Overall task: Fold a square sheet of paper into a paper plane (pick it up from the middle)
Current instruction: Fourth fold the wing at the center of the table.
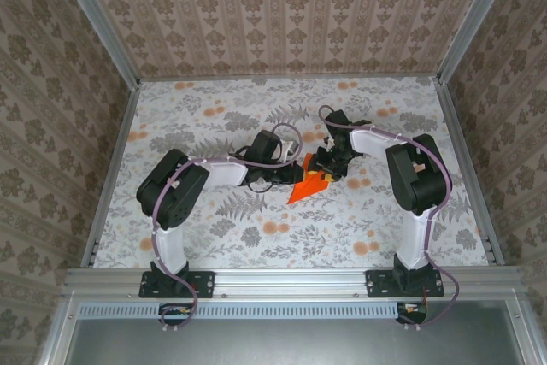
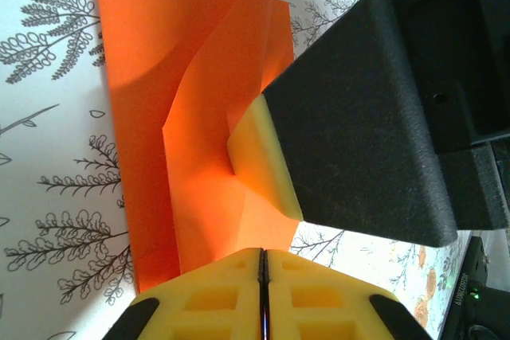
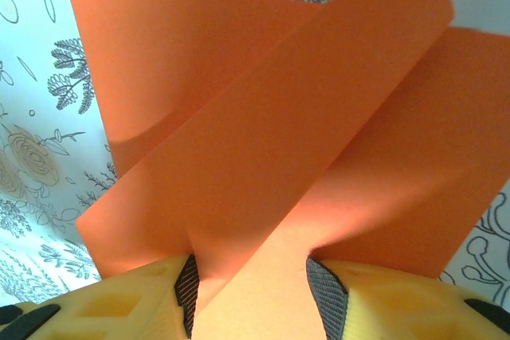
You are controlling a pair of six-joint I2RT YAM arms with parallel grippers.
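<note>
Patterned walls (image 1: 282,14) boxed in a floral-print table (image 1: 214,237), and the top view alone showed both arms reaching inward to meet near its middle over the orange sheet of paper (image 1: 308,184). That sheet, already partly folded, had open tabletop all round it and lay well apart from the metal edge rails (image 1: 291,278). From above, the jaws were too small to read. The right wrist view showed the sheet of paper (image 3: 279,117) as crossing flaps, one band running down between the right gripper (image 3: 251,276), whose yellow pads stood apart. The left wrist view showed the left gripper (image 2: 261,256) with pads pressed together at the paper's lower edge; whether paper was pinched there could not be told. One right fingertip (image 2: 259,157) touched the sheet's fold.
</note>
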